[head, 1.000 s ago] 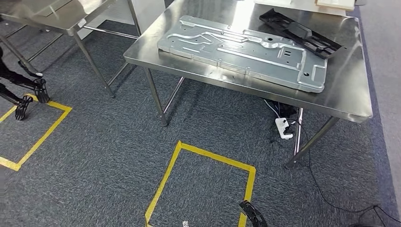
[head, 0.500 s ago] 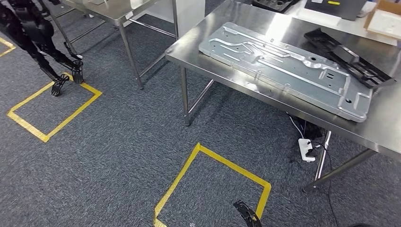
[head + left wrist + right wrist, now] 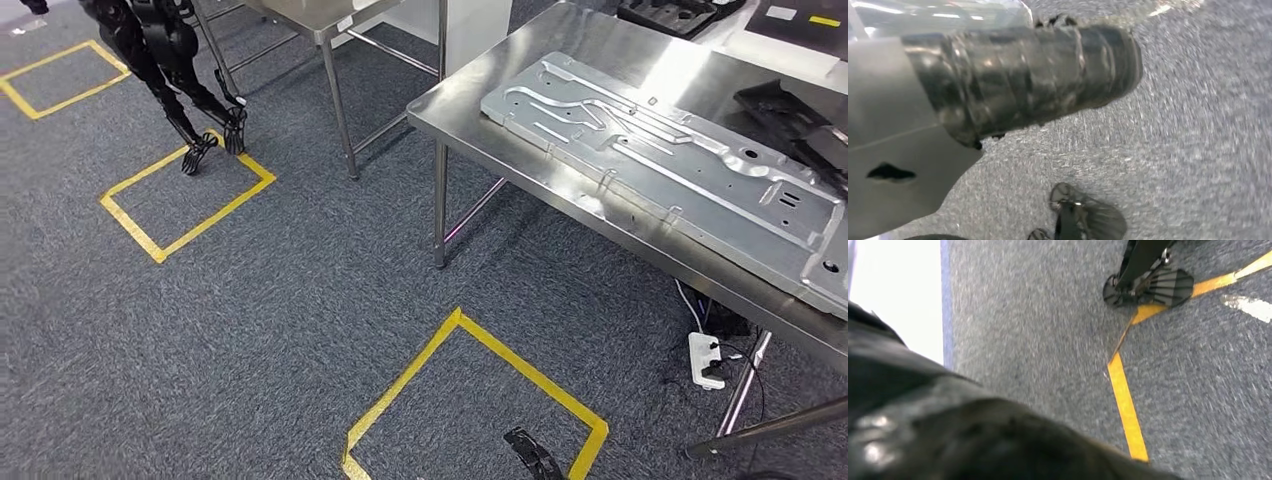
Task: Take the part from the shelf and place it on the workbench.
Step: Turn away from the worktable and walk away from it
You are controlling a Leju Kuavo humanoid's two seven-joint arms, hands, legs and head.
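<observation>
Left hand (image 3: 1018, 80) hangs over grey carpet (image 3: 250, 330), blurred; right hand (image 3: 948, 435) a dark blur too, so I cannot tell either grasp. Big silver part (image 3: 670, 170) lies flat on the steel workbench (image 3: 480, 110); yellow tape square (image 3: 470, 400) below.

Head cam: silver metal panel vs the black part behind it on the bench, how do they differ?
Colour: the metal panel is bright silver with pressed ribs; the black part is dark and matte. Extent: the panel spans much of the bench; the black part shows less and is cut off by the picture edge. Position: the panel lies nearer the front edge, the black part behind it. Both lie flat on the bench.
</observation>
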